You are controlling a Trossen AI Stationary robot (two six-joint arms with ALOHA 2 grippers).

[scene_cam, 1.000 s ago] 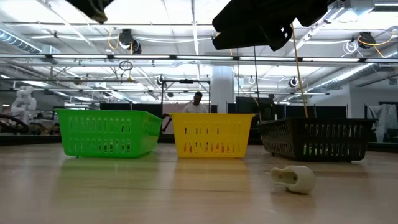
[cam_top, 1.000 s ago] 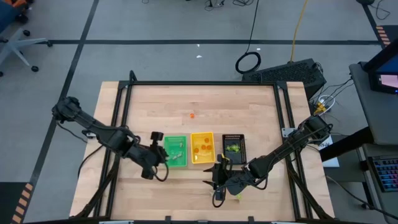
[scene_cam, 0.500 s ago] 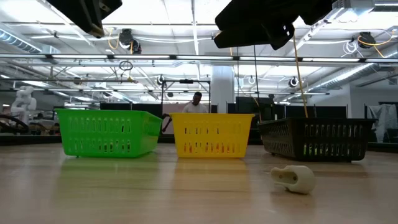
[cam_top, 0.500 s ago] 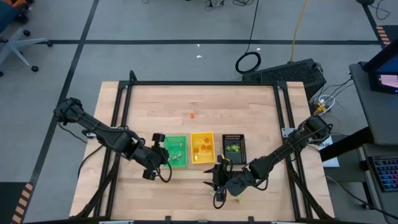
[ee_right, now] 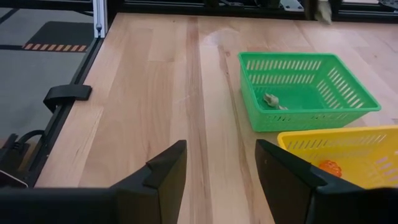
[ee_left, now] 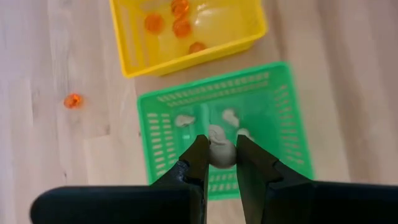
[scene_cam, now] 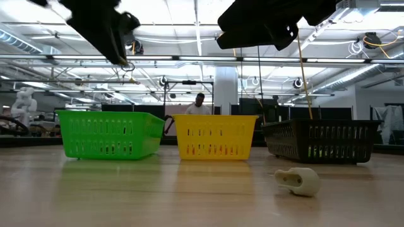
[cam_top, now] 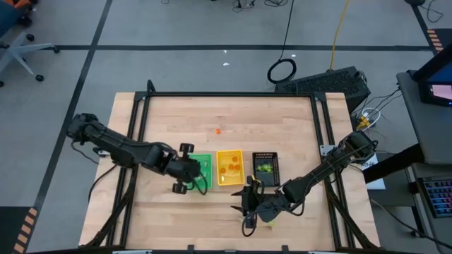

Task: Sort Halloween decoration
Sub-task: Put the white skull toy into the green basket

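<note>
Above green tray [ee_left: 273,106], left pincer [ee_left: 221,155] clamping whitish trinket [ee_left: 221,149]

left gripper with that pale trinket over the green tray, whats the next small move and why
Probably open the fingers. The left gripper holds a pale trinket above the green tray, where similar pale pieces already lie, so letting go should drop it in with its kind.

The high view looked straight down on the whole table [cam_top: 233,113]; the low view sat at tabletop level, facing the room; each wrist view looked forward along its arm; all four shared the green tray [cam_top: 204,171] [scene_cam: 108,133] [ee_left: 224,124] [ee_right: 305,90].
</note>
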